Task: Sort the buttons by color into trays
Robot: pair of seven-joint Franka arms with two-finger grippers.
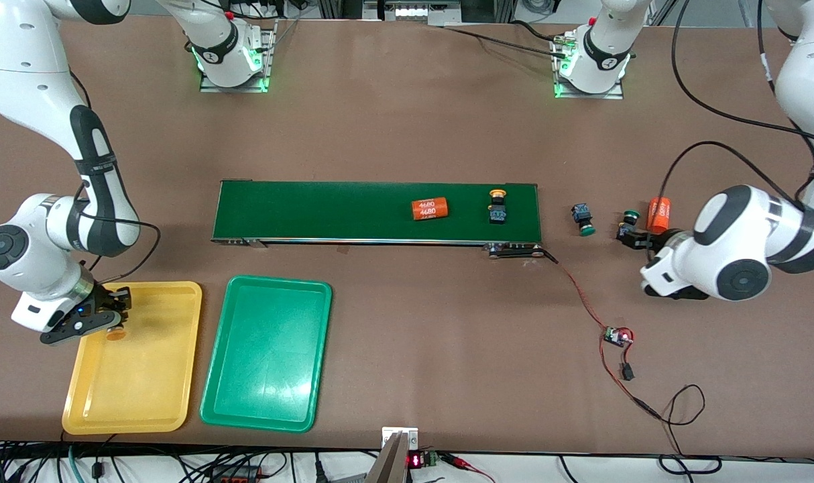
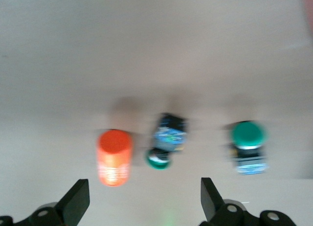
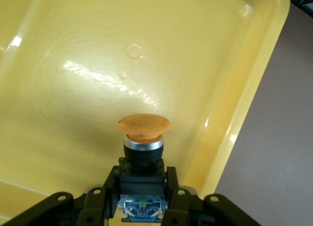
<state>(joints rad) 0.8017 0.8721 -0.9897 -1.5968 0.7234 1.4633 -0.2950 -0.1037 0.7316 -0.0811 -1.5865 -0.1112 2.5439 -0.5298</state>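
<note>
risks bouncing the orange-capped button (image 3: 143, 138) out of the yellow tray (image 1: 172, 402) if right pincer (image 1: 109, 320), pinching it, releases high; left pincer (image 2: 142, 199) spread above the green-capped buttons (image 2: 166, 138).

Robotics lab: bench-mounted arms, conveyor belt (image 1: 326, 209)

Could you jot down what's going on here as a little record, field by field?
Right gripper: shut on an orange-capped button, over the yellow tray
Left gripper: open, over the table near two green-capped buttons
Green tray: beside the yellow tray, holds no button
Conveyor belt: carries a yellow-capped button and an orange cylinder
Second orange cylinder: on the table by the green-capped buttons
</note>
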